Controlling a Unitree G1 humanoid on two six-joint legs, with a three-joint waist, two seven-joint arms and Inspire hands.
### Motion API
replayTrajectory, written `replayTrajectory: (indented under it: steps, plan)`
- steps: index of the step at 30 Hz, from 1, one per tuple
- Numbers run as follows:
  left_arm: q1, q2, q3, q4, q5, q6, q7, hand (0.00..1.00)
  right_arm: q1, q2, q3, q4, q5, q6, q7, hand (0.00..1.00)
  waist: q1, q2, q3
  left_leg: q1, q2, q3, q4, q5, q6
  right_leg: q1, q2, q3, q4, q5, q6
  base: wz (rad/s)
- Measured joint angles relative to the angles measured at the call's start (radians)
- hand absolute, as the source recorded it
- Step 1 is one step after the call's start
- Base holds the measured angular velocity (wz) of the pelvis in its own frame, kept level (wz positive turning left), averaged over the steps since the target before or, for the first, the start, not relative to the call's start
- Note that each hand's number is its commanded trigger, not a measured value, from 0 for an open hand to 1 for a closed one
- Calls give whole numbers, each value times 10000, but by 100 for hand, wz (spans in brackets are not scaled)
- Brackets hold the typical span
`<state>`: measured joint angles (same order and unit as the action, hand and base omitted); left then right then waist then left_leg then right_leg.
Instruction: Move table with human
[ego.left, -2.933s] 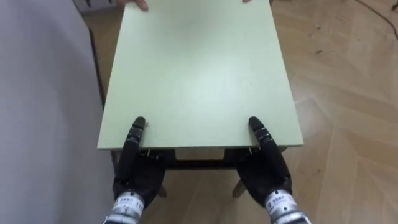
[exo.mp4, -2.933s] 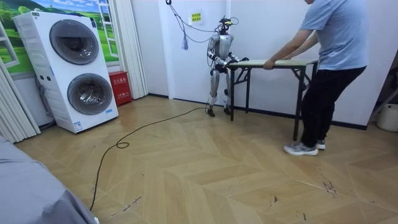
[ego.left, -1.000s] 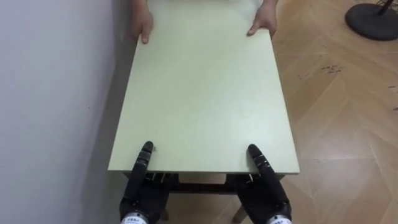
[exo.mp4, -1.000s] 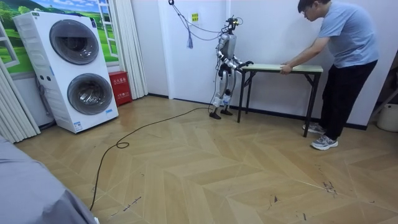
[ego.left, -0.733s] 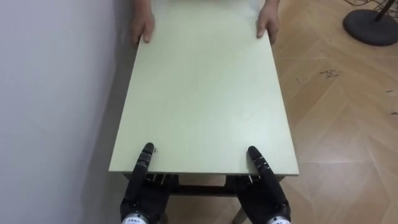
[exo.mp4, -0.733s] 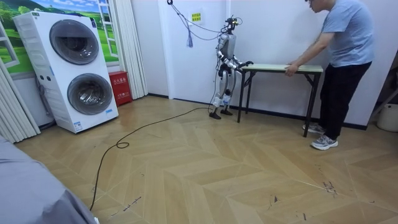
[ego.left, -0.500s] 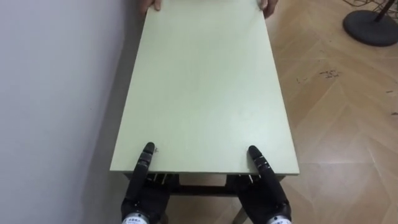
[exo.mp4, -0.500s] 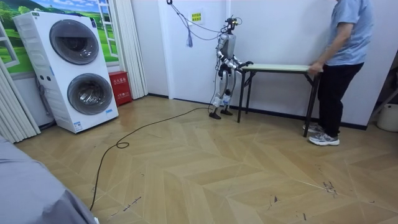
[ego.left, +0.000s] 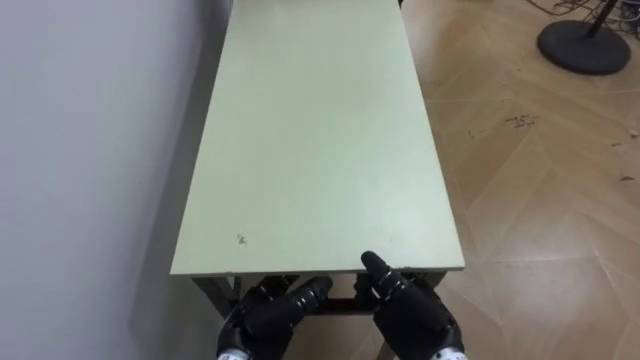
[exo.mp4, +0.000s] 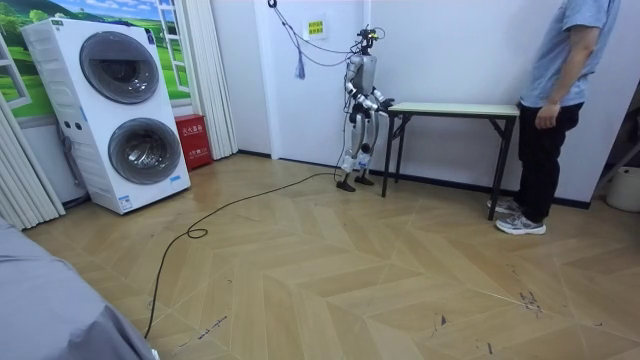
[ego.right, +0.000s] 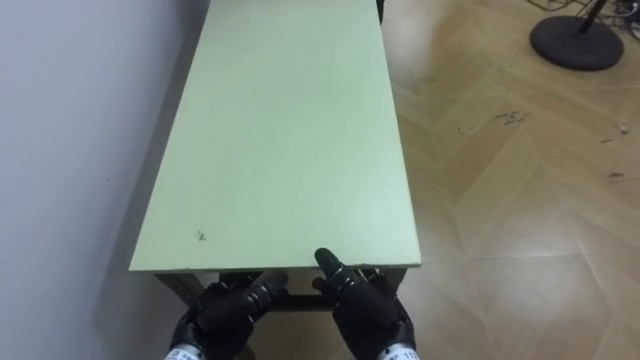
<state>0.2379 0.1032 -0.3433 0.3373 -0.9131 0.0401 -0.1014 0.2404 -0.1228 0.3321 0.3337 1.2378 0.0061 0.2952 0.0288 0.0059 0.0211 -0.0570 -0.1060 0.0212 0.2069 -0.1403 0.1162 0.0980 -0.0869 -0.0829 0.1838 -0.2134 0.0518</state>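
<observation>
**Desk standing by the wall, both hands off it**

The long pale green desk with dark metal legs (ego.left: 320, 140) stands on the wooden herringbone floor (ego.left: 540, 210), its left long edge close along the white wall (ego.left: 90, 150). A small dark mark (ego.left: 241, 239) sits on the top near the near left corner.

The robot's left hand (ego.left: 268, 312) hangs just below the near edge, its fingers (ego.left: 312, 290) loosely extended and holding nothing. The right hand (ego.left: 412, 315) is beside it below the same edge, fingers relaxed and empty, one tip overlapping the edge from this angle.

In the room view the robot stands at the desk's end on the room view's left. A person in a blue shirt and dark trousers (exo.mp4: 560, 90) stands at the far end, arm hanging, not holding the desk.

A round dark stand base (ego.left: 585, 45) rests on the floor beyond the desk's far right corner.
</observation>
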Motion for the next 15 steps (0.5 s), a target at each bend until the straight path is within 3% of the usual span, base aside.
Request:
replayTrajectory:
  steps: [15]
  plan:
    - [-4,161,-160,-7,444,285,-521,0,-108,-109,78,0,-229,284,681,0,-7,-71,-12,-10,17,23,11,3,-6,-8,1,-112,3,2,-2,0]
